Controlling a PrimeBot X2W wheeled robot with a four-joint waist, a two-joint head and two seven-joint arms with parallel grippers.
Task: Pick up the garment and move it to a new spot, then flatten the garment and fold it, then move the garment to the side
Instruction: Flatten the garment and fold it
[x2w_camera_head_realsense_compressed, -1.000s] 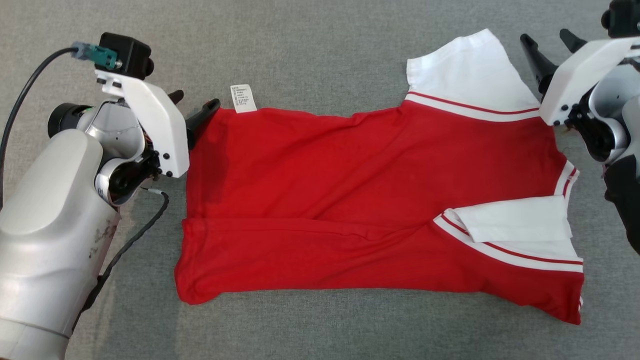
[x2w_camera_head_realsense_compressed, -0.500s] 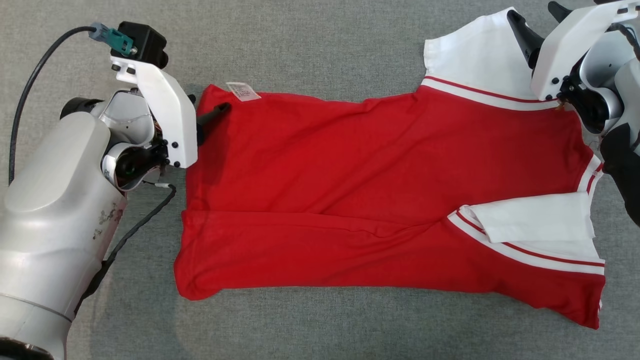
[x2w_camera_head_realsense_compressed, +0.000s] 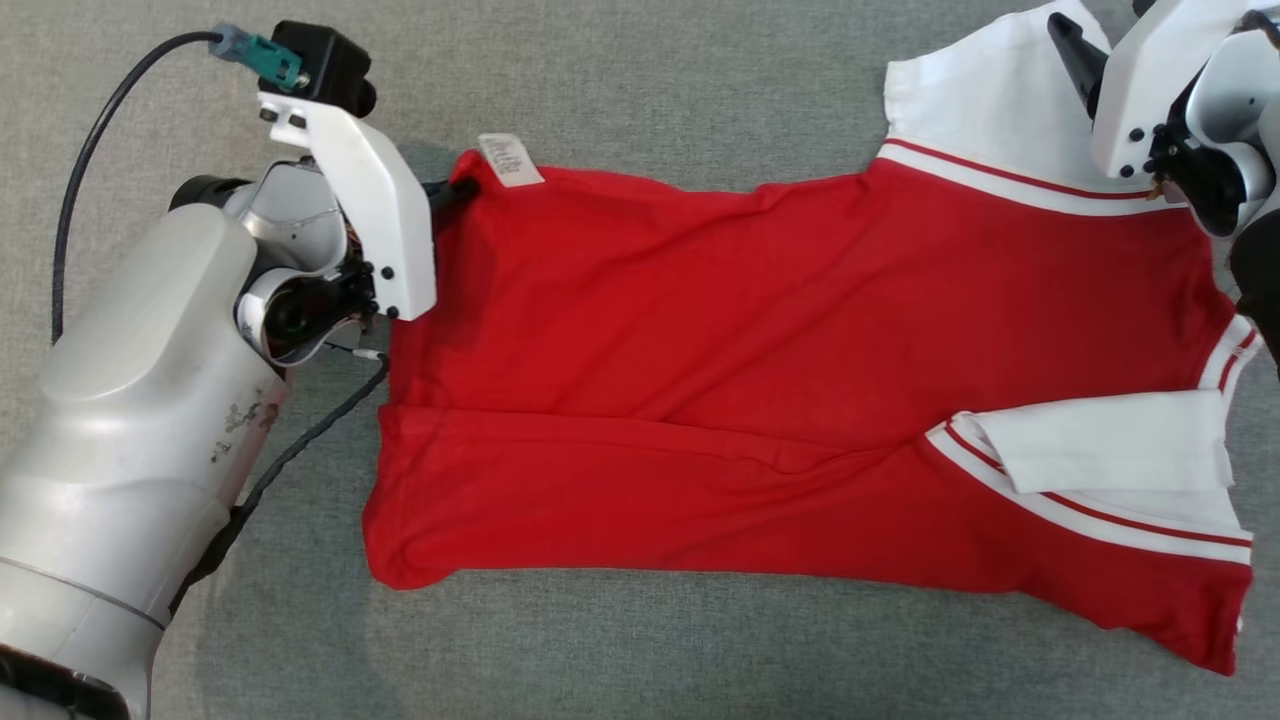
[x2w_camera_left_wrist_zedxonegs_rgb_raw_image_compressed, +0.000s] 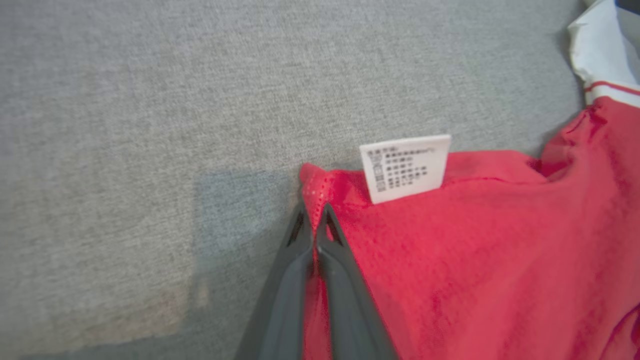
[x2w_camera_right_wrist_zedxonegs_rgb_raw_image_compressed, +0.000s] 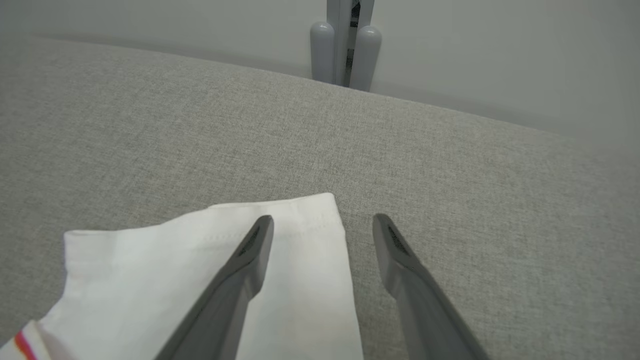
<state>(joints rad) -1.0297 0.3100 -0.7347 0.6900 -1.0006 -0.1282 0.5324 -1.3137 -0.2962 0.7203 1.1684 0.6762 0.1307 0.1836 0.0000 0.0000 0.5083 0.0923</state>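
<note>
The left fingers (x2w_camera_left_wrist_zedxonegs_rgb_raw_image_compressed: 300, 240) pinch shut on the hem corner of the shirt (x2w_camera_head_realsense_compressed: 760, 330), with the label (x2w_camera_left_wrist_zedxonegs_rgb_raw_image_compressed: 405, 167) just beside their tips. The right fingers (x2w_camera_right_wrist_zedxonegs_rgb_raw_image_compressed: 250, 260) stand wide, one over the white sleeve (x2w_camera_right_wrist_zedxonegs_rgb_raw_image_compressed: 175, 260), one over bare counter (x2w_camera_right_wrist_zedxonegs_rgb_raw_image_compressed: 500, 210). The sleeve edge should sit well between them before they close, and both ends should then rise level with the shirt taut.

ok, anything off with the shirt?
Yes: the shirt isn't flat. Its near white sleeve is folded back onto the red body, a long crease runs across the near half, and the care label sticks out at the hem.
</note>
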